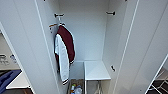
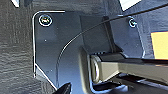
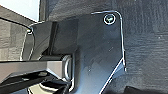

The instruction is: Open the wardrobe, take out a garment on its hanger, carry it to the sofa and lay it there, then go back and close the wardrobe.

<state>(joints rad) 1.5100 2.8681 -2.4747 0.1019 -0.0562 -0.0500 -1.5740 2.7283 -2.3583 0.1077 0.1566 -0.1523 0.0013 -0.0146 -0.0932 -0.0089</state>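
The wardrobe (image 1: 87, 37) stands right in front of me in the head view, with both white doors swung wide: the left door (image 1: 25, 50) and the right door (image 1: 147, 45). Its inside is white, with black hooks (image 1: 59, 15) high on the side walls. On the left side a maroon jacket (image 1: 66, 42) with white sleeves hangs from a hanger (image 1: 53, 25). The rest of the hanging space to its right is bare white wall.
A low white shelf (image 1: 96, 71) sits at the bottom right inside, with small items (image 1: 76, 88) on the floor beside it. Past the left door lies a blue shape (image 1: 5, 80). Dark floor (image 2: 15, 50) runs under both wrists.
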